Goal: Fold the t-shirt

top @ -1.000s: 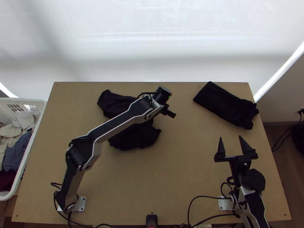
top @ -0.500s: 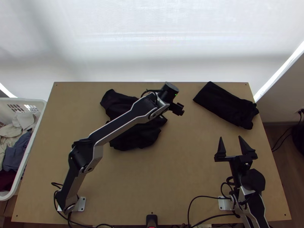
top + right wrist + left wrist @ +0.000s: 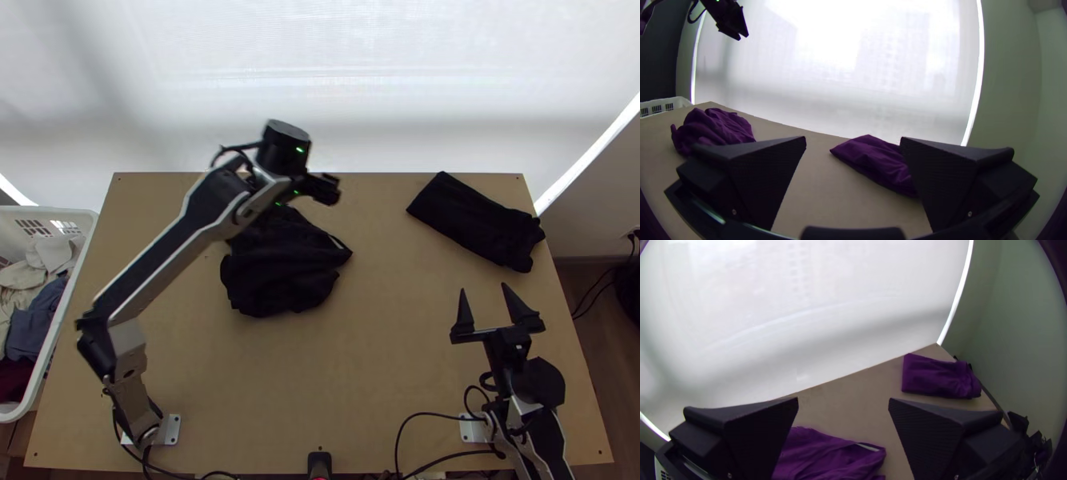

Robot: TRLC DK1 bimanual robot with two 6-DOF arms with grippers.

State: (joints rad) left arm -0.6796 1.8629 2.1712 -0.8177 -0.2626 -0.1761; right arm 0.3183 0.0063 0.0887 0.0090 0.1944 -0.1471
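Observation:
A black bunched t-shirt (image 3: 280, 276) lies left of the table's middle in the top view, partly hidden by the left arm. Above its far end is my left gripper (image 3: 324, 190), raised clear of the cloth. The left wrist view shows this gripper (image 3: 843, 402) open and holding nothing, with the bunched cloth (image 3: 827, 458), purple here, beyond and below. My right gripper (image 3: 484, 288) is open near the right side, apart from both cloths. In the right wrist view, the bunched cloth (image 3: 713, 126) lies well away from the right gripper (image 3: 853, 140).
A second dark cloth (image 3: 472, 220), a flat folded bundle, rests at the table's far right. Past the table's left edge stands a white basket (image 3: 68, 300) of clothes. Bare wood (image 3: 376, 344) separates the bunched cloth from the right arm.
The left arm has swung left and toward the table's far edge, its gripper now higher and farther back. More of the cloth's near part is uncovered. The right arm has barely moved.

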